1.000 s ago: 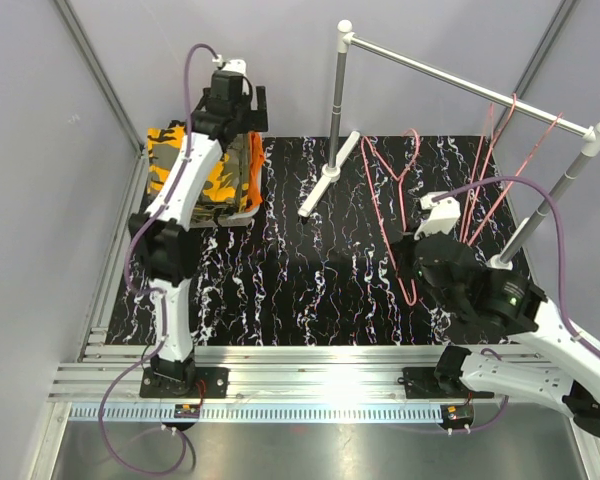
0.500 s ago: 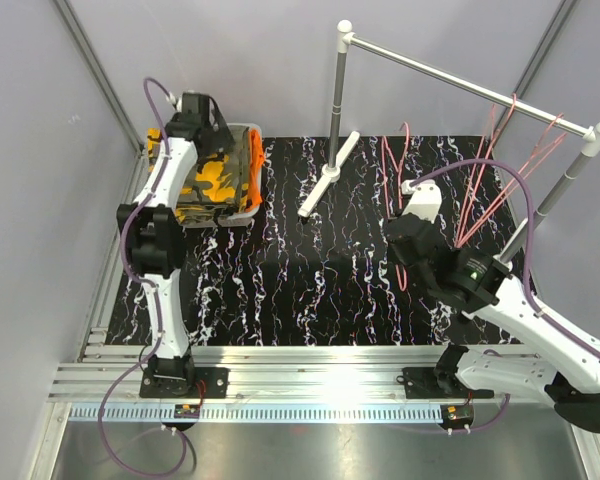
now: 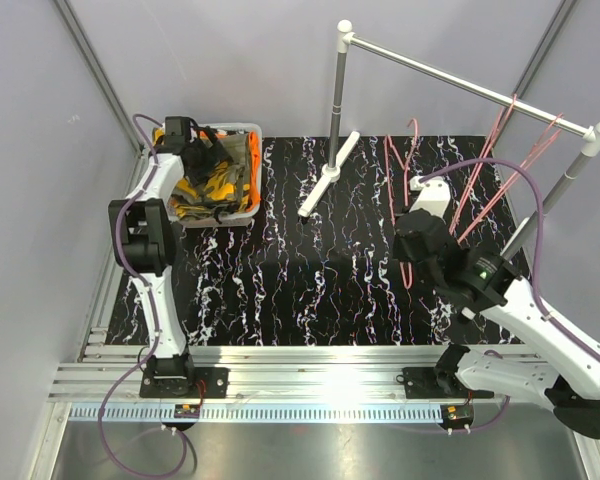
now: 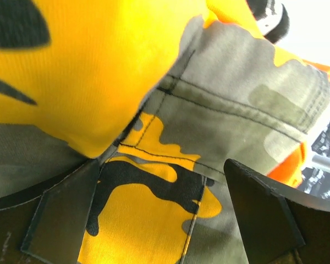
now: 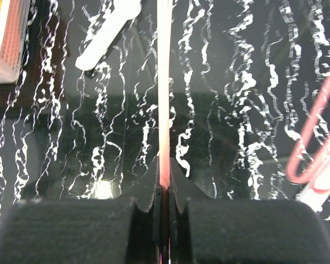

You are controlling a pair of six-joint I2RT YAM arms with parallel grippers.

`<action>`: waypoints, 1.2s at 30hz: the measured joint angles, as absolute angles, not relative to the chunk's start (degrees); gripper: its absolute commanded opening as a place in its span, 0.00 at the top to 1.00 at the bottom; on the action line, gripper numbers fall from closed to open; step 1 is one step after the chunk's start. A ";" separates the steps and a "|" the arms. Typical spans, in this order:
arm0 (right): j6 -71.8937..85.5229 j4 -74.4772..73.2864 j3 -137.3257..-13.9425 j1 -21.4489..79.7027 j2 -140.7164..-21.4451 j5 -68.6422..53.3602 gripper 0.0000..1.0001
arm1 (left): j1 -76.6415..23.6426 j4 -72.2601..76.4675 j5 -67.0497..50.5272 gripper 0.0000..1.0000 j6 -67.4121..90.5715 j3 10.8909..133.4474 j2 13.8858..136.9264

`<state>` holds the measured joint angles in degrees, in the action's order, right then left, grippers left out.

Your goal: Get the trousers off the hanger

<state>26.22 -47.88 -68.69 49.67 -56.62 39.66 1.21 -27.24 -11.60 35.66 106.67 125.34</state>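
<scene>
Left gripper [image 4: 162,165] has sunk – fingers apart – over camouflage trousers [image 4: 236,110]; right gripper [image 5: 164,171] clamps the hanger [image 5: 164,82].

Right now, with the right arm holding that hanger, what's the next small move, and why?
Probably lift the hanger toward the rail to hook it beside the other hangers: it is bare, pinched in the shut right gripper, and the trousers lie in the bin.

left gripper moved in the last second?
Yes: the left gripper sank, from above the white plastic bin's far side to low over its left part.
</scene>
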 measured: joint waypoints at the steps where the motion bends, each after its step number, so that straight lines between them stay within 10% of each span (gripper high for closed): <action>1: 26.26 -48.58 -69.21 49.43 -56.31 39.83 1.00 | 1.30 -27.27 -12.25 0.01 35.66 106.48 124.84; 15: 27.99 -50.06 -77.58 44.62 -62.43 49.98 1.00 | -0.64 -43.88 -7.60 0.01 31.09 106.41 102.69; 36: 31.33 -35.73 -81.36 27.20 -80.64 53.52 0.95 | -0.64 -42.44 -5.61 0.01 21.52 66.28 36.95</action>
